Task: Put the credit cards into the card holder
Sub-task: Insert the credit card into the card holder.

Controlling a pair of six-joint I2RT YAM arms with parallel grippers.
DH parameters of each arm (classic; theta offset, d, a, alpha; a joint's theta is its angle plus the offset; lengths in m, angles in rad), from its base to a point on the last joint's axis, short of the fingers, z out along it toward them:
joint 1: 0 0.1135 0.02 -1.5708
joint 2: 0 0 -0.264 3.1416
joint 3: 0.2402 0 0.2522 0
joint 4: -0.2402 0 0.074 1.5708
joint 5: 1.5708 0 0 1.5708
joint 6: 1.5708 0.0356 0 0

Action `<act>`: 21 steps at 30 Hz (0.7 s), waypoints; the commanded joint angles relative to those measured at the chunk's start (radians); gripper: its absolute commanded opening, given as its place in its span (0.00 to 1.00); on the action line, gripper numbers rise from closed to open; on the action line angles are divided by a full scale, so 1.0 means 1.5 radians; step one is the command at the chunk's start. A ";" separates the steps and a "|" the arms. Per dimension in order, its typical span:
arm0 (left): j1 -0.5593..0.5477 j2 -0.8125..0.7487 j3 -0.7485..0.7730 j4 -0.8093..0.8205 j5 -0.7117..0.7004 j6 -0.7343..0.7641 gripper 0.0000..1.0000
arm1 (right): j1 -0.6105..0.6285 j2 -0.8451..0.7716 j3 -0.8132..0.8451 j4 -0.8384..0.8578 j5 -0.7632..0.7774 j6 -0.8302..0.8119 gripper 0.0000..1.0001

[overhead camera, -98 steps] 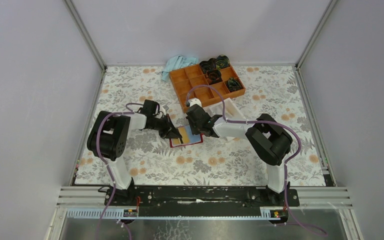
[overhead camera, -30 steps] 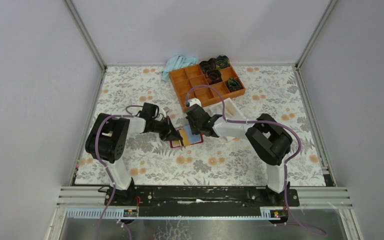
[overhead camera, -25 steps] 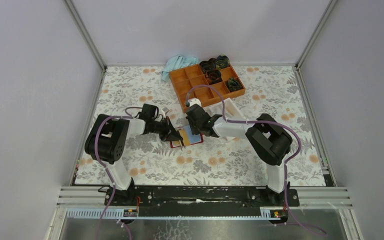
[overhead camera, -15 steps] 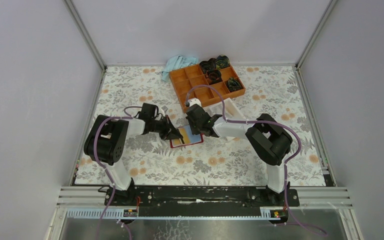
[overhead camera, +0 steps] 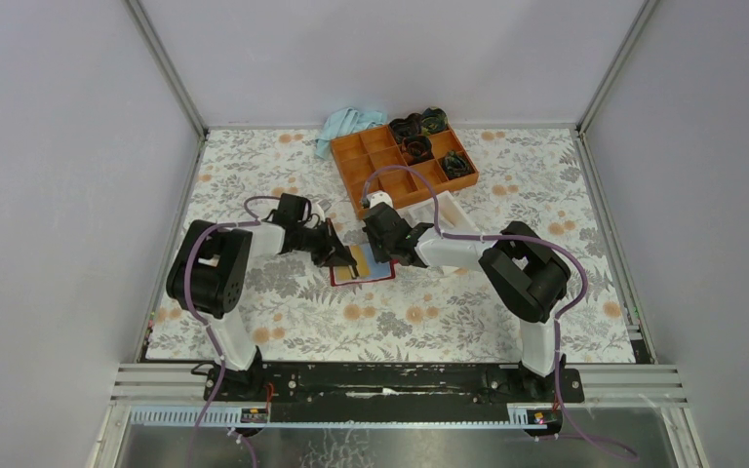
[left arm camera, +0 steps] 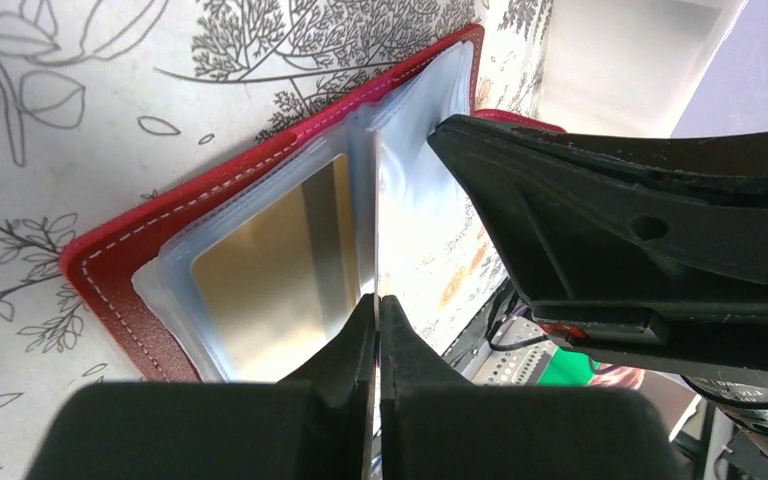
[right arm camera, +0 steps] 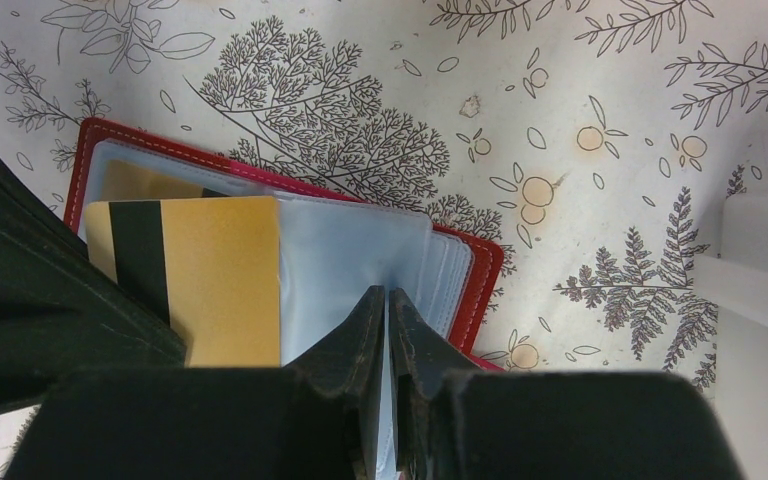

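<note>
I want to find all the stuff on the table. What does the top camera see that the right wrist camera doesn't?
Only the top camera shows the orange tray, the blue cloth behind it, and the whole left arm and right arm. Only the right wrist camera shows the right gripper pinching a clear pocket of the card holder. Both show the red card holder, the gold card and the flowery table cover.

Both arms reach inward, left pincer (left arm camera: pixel 377 300) and right pincer (right arm camera: pixel 387 295) pinched closed.
</note>
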 commanded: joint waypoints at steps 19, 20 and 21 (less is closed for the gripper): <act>0.013 0.020 0.072 -0.161 -0.001 0.158 0.00 | -0.003 0.023 0.002 -0.057 -0.029 -0.008 0.13; 0.012 0.022 0.076 -0.166 -0.003 0.164 0.00 | -0.003 0.024 0.001 -0.057 -0.030 -0.009 0.13; 0.013 0.023 0.078 -0.171 -0.006 0.167 0.00 | -0.003 0.025 0.001 -0.056 -0.029 -0.009 0.13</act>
